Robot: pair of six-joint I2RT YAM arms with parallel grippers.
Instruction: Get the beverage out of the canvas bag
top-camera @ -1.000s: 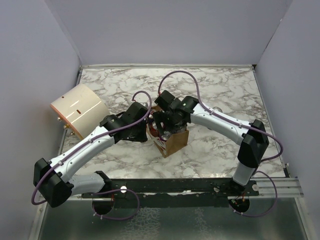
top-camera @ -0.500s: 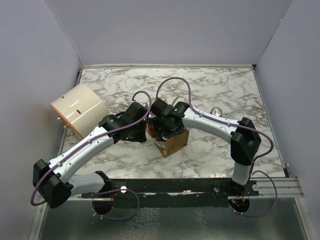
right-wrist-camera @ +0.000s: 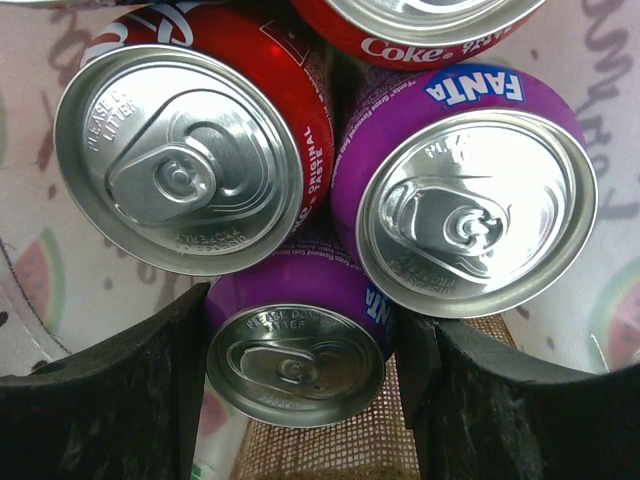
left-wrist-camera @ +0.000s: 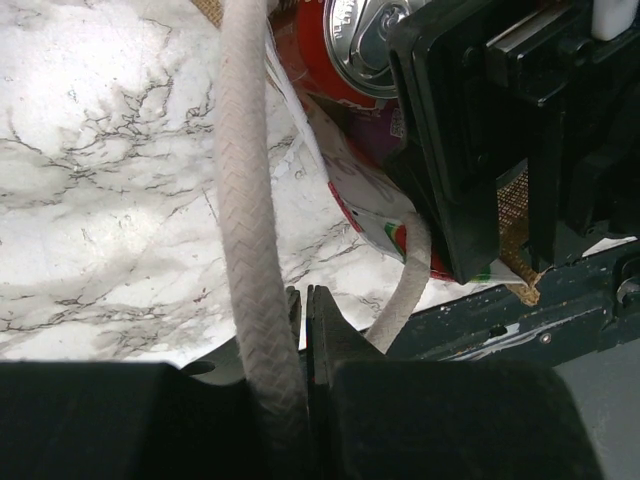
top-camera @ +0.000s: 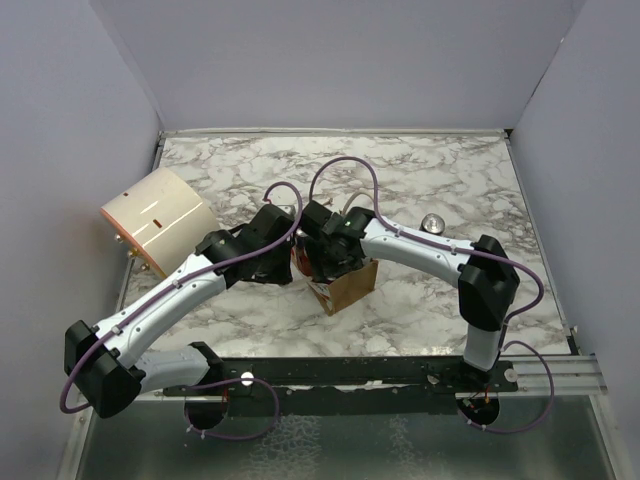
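The brown canvas bag [top-camera: 348, 286] stands mid-table, with both arms meeting over its mouth. Inside it stand several beverage cans: a red Coke can [right-wrist-camera: 180, 160], a purple Fanta can [right-wrist-camera: 465, 215] and a lower purple can [right-wrist-camera: 295, 370]. My right gripper [right-wrist-camera: 305, 322] reaches down into the bag, and its black fingers [right-wrist-camera: 150, 390] press on both sides of the lower purple can. My left gripper [left-wrist-camera: 305, 300] is shut, with the bag's white rope handle [left-wrist-camera: 245, 200] looped through it and pulled to the left. From the left wrist a Coke can top [left-wrist-camera: 365, 45] shows beside the right arm's black gripper body.
A large cream cylinder [top-camera: 158, 220] lies at the left side of the marble table [top-camera: 420, 170]. A small silver round object [top-camera: 432, 222] sits behind the right arm. The black rail [top-camera: 350, 372] runs along the near edge.
My right arm has pushed further down into the bag, and its jaws have narrowed onto the lower purple can. The left arm holds still.
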